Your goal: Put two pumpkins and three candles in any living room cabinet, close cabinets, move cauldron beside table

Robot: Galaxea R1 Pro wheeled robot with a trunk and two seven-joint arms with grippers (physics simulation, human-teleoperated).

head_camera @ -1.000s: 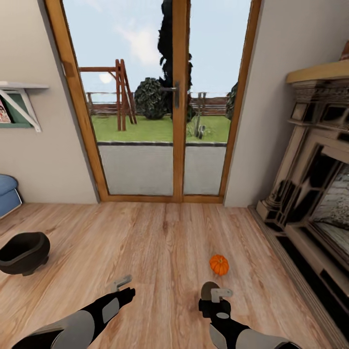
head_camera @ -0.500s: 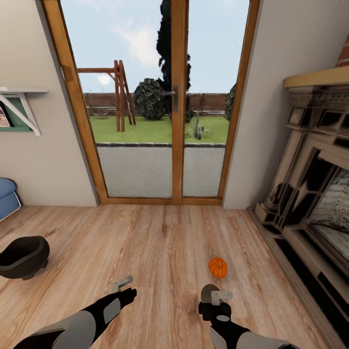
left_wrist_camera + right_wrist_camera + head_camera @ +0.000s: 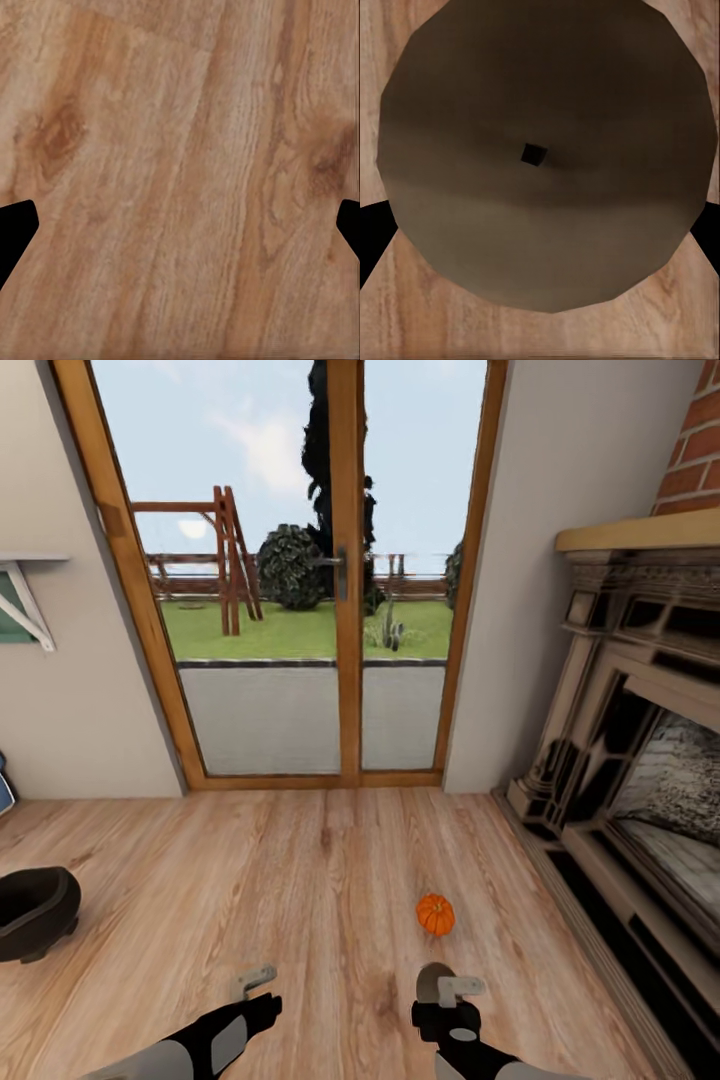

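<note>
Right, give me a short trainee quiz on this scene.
1. True or false: the pumpkin lies on the floor, apart from the fireplace.
2. Which thing sits at the robot's left? A. pumpkin B. cauldron C. fireplace
3. Fill in: the grey round thing between the right gripper's fingers is a ___.

Key: 1 true; 2 B; 3 candle.

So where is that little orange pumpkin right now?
In the head view, the small ribbed orange pumpkin sits on the wood-plank floor, just beyond the right hand, near the fireplace.
</note>
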